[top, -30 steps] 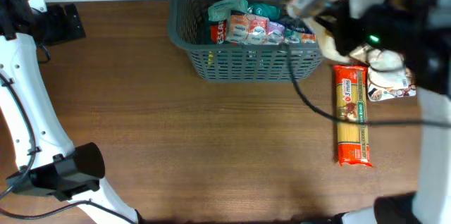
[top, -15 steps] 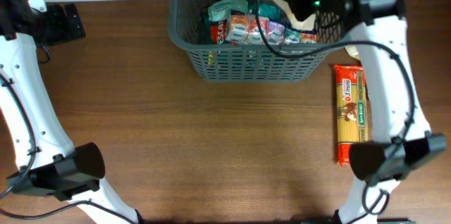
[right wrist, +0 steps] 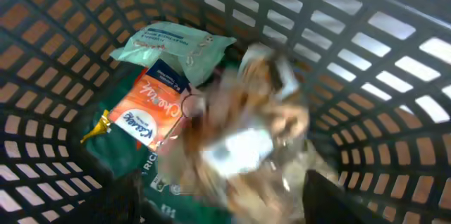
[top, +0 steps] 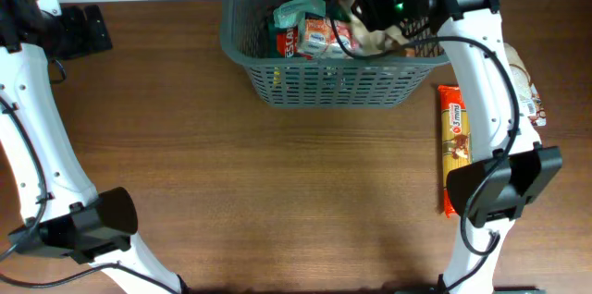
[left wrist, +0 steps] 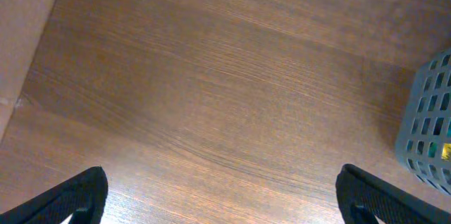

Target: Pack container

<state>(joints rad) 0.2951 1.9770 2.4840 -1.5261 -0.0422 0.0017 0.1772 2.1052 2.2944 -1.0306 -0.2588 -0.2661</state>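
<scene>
The container (top: 333, 86), a dark grey lattice basket, stands at the back of the table and holds several grocery packets (top: 310, 35). My right gripper (top: 363, 9) hangs over its right half. In the right wrist view the right gripper (right wrist: 225, 203) has its fingers (right wrist: 338, 199) wide apart, and a blurred clear packet of brownish contents (right wrist: 246, 132) lies loose below them, inside the container (right wrist: 366, 55), on an orange packet (right wrist: 144, 115) and a pale green pouch (right wrist: 176, 44). My left gripper (left wrist: 225, 203) is open over bare wood at the far left (top: 83, 30), with the container's corner (left wrist: 430, 125) at its right.
An orange pasta packet (top: 460, 151) lies lengthwise right of the basket. A white and brown packet (top: 527, 91) shows partly behind the right arm. The wooden table (top: 277, 192) stretches in front of the basket. The left arm's base (top: 88, 225) stands at the front left.
My right gripper has swung left from beside the basket to over it with the clear packet, then opened its jaws. The packet has dropped into the basket. The left arm has not moved.
</scene>
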